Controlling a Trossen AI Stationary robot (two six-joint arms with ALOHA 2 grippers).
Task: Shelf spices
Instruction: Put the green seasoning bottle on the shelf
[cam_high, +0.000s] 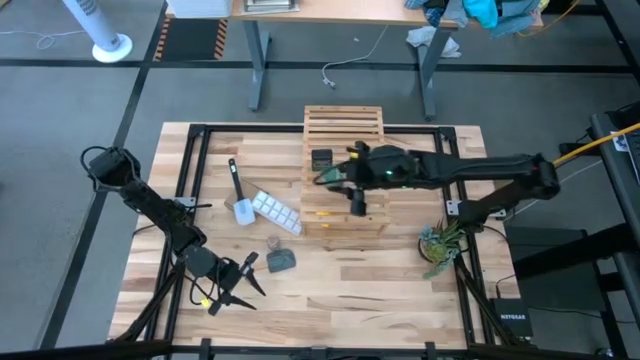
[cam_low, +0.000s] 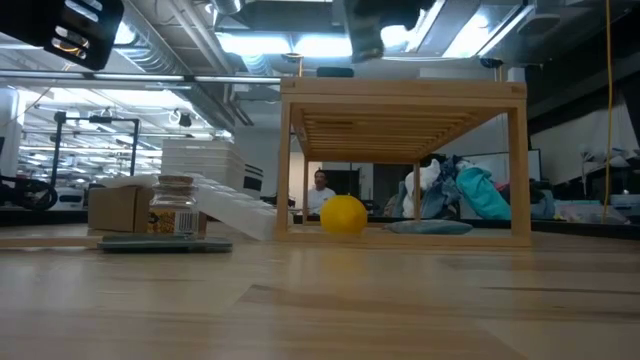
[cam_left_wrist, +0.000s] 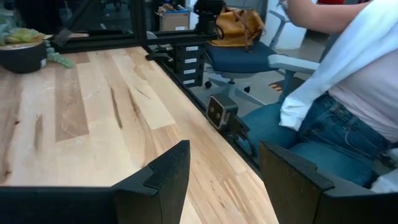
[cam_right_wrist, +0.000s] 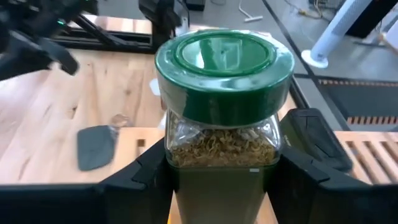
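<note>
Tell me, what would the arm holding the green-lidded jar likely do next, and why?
Probably lower it onto the shelf and let go. The right gripper is shut on the green jar, held above the shelf's slats near the black-topped jar already there. The left gripper waits open near the table's front edge.

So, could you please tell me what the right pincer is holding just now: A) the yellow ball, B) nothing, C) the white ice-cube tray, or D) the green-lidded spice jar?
D: in the right wrist view the right pincer grips the green-lidded jar on both sides, above the shelf.
</note>
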